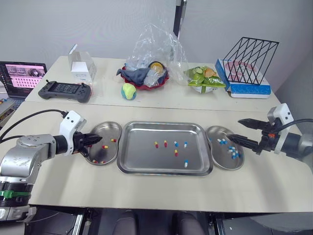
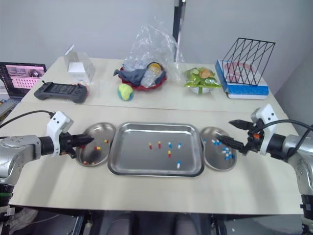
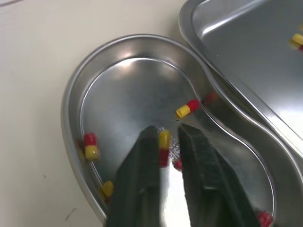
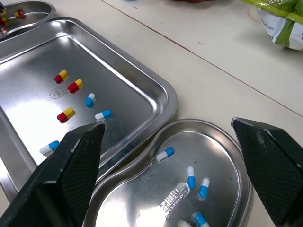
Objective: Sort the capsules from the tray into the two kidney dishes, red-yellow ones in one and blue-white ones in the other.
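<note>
— Left claw [image 1: 99, 140]?
— Narrowly apart, low in the left dish [image 1: 108, 131], with a red-yellow capsule [image 3: 164, 142] in the gap.
— Right claw [image 1: 234, 129]?
— Wide apart, empty, over the right dish [image 1: 222, 159] holding blue-white capsules [image 1: 234, 152]. Six capsules [image 1: 176, 152] lie in the tray [image 1: 164, 123].

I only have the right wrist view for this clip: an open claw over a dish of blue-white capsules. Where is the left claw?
Observer: The left claw is over the left dish, with a red-yellow capsule right at its tip.
Operator: Anything blue-white in that dish?
Observer: No, only red-yellow ones show there.
Operator: Does the tray hold more than the six I see?
Observer: No. The part of the tray cut off from you is bare, so six in all, three of each colour.
</note>
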### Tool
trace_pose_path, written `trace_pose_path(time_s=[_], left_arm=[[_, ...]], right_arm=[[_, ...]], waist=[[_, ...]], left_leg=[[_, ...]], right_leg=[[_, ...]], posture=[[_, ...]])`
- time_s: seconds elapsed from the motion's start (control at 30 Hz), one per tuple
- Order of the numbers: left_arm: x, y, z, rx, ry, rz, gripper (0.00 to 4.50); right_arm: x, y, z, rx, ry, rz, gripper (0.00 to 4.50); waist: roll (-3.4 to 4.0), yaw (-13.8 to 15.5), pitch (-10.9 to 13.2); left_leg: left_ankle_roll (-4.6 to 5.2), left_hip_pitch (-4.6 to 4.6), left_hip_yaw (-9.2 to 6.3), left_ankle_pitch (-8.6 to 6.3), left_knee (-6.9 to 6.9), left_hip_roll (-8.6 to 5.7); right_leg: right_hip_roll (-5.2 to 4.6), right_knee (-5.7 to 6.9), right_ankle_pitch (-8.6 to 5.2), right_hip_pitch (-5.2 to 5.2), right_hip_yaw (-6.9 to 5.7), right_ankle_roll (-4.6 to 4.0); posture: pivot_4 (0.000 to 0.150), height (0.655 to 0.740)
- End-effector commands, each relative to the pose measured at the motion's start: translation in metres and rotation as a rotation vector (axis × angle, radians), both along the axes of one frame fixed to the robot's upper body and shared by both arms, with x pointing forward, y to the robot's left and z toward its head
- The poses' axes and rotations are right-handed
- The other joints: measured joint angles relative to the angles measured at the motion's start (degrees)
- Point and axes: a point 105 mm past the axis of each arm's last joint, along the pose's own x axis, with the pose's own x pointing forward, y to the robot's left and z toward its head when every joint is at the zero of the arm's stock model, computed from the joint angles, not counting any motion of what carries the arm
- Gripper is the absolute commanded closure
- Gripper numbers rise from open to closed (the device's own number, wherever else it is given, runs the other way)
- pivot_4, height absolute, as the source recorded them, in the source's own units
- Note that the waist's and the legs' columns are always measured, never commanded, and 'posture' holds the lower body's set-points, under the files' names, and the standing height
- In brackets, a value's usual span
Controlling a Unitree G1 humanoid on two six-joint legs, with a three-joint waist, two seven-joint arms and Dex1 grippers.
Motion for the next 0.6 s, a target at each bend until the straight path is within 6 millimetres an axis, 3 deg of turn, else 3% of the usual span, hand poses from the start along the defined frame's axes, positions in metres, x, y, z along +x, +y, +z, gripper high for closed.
trace_pose_path(time_s=[0.03,0.23,0.3,0.5,0.6], left_arm=[[0.002,0.003,0.024,-0.006,-0.099,-0.02,2.44],[0.001,0.015,0.04,-0.037,-0.188,-0.016,0.42],[0.002,0.027,0.049,-0.057,-0.23,0.019,0.02],[-0.001,0.062,0.056,-0.086,-0.288,0.099,0.02],[-0.012,0.104,0.055,-0.085,-0.345,0.208,0.02]], right_arm=[[-0.001,-0.007,0.012,-0.014,-0.042,-0.009,0.0],[-0.003,-0.016,0.018,-0.005,-0.051,-0.023,0.0],[-0.004,-0.022,0.018,-0.005,-0.05,-0.037,0.0],[-0.004,-0.034,0.017,0.004,-0.052,-0.076,0.0],[0.002,-0.052,0.013,-0.021,-0.124,-0.17,0.0]], waist=[[0.0,0.02,0.0],[0.0,-0.02,0.0],[0.0,-0.05,0.0],[0.0,-0.08,0.0],[0.0,-0.11,0.0]], left_leg=[[0.0,0.0,0.0,0.0,0.0,0.0],[0.0,0.0,0.01,0.0,0.0,0.0],[0.0,0.0,0.01,0.0,0.0,0.01],[0.0,0.01,0.03,0.0,0.0,0.01],[0.0,0.01,0.04,0.0,-0.01,0.01]], right_leg=[[0.0,0.0,0.0,0.0,0.0,0.0],[0.0,0.0,0.0,0.0,0.0,0.0],[0.0,0.0,0.0,0.0,0.0,0.0],[0.0,0.0,0.0,0.0,0.0,0.0],[0.0,0.0,0.0,-0.02,0.0,0.0]], posture=[[0.15,0.7334],[0.15,0.7334],[0.15,0.7334],[0.15,0.7334],[0.15,0.7334]])
